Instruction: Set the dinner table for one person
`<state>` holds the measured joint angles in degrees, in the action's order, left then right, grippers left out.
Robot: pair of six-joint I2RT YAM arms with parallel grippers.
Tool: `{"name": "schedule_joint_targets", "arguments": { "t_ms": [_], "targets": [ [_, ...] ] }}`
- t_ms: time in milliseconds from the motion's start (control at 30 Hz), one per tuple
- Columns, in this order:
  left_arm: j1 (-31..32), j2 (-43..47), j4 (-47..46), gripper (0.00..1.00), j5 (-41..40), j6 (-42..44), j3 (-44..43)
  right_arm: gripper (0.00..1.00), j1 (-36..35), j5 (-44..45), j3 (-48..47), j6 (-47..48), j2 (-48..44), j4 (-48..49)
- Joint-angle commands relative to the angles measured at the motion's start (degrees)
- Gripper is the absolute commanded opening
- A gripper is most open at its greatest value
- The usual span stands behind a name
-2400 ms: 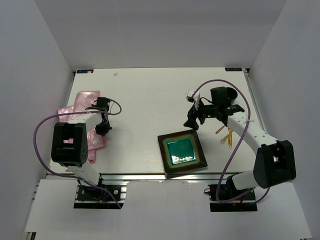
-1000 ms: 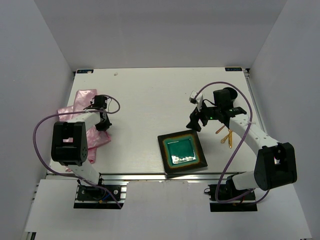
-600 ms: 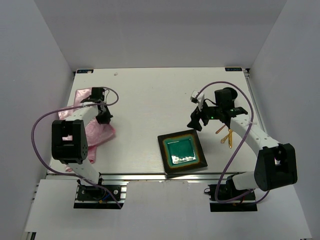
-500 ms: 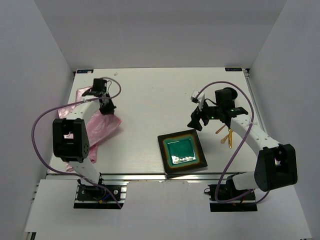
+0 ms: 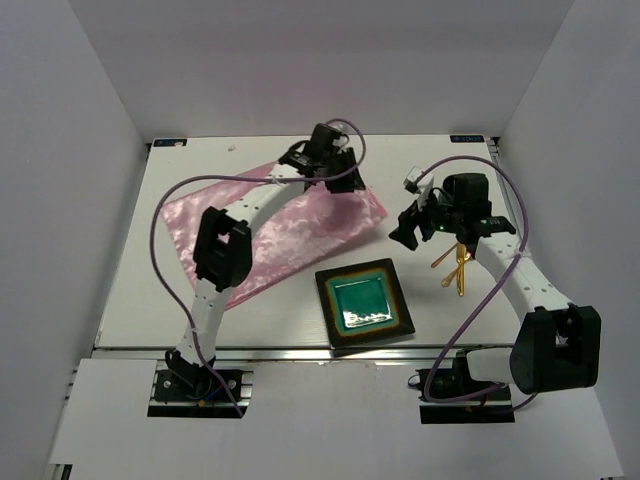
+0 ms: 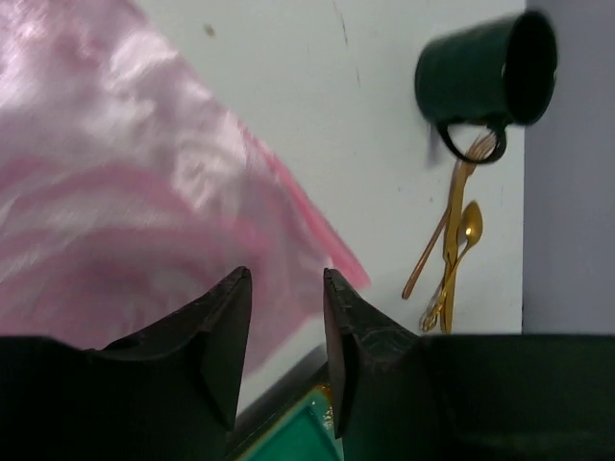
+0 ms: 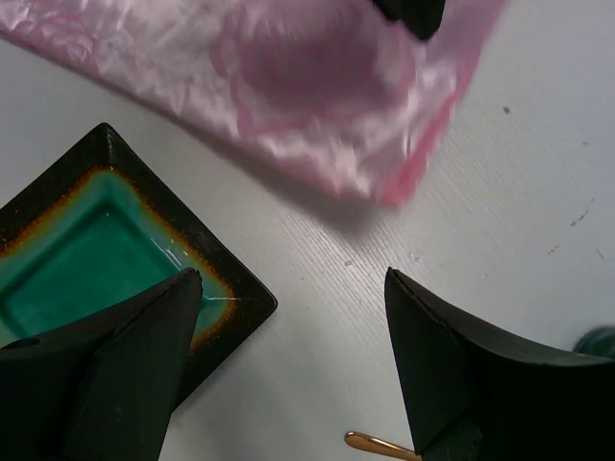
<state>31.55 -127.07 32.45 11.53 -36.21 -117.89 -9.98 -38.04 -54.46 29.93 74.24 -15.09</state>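
Observation:
The shiny pink placemat [image 5: 280, 230] is stretched across the left and middle of the white dinner table [image 5: 290, 315], its right end still in the air. My left gripper [image 5: 345, 183] hovers over the mat's far right corner. In the left wrist view its jaws [image 6: 285, 279] stand apart with nothing between them, the placemat [image 6: 115, 192] below. A square green plate with a dark rim [image 5: 365, 305] sits near the front edge, just off the mat. My right gripper [image 5: 405, 228] is open above bare table between the plate [image 7: 86, 250] and the mat's corner [image 7: 317, 86].
Gold cutlery [image 5: 457, 270] lies in a loose bunch right of the plate. A dark green mug [image 6: 480, 72] stands upright just beyond the cutlery [image 6: 452, 250]. White walls enclose the table on three sides.
My left arm swept from the table's left side to the far middle, pulling the crumpled placemat out, and its jaws then parted. The right gripper drew slightly right.

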Motion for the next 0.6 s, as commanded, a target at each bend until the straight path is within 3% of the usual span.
{"name": "schedule_joint_targets", "arguments": {
  "t_ms": [0, 67, 100, 133, 300, 433, 567],
  "targets": [
    [1.0, -2.0, 3.8, 0.47, 3.0, -1.9, -5.2, 0.82, 0.8, 1.1, 1.3, -1.2, -1.0, 1.7],
    [1.1, 0.6, 4.3, 0.63, 1.2, -0.8, -4.7, 0.82, 1.1, 2.4, 1.8, -2.1, -0.9, 2.3],
    [1.0, 1.7, 5.0, 0.83, -0.2, 0.1, -4.5, 0.82, 1.0, 3.0, 2.1, -2.7, -0.5, 3.7],
    [0.5, 4.1, 6.7, 0.87, -2.6, 1.6, -4.0, 0.83, 1.0, 4.0, 2.0, -5.2, -0.1, 4.5],
    [-2.5, 15.6, 5.9, 0.87, -8.5, 2.9, 8.4, 0.83, 1.1, 6.4, -3.2, -14.2, 6.9, 7.8],
    [-8.1, 26.7, 2.1, 0.85, -10.7, 0.4, 27.6, 0.82, 1.1, 12.3, -9.9, -21.0, 14.3, 9.6],
    [-12.3, 34.9, 3.1, 0.84, -14.7, -0.3, 38.2, 0.80, 1.1, 15.2, -17.1, -22.6, 21.8, 7.4]
  ]
}}
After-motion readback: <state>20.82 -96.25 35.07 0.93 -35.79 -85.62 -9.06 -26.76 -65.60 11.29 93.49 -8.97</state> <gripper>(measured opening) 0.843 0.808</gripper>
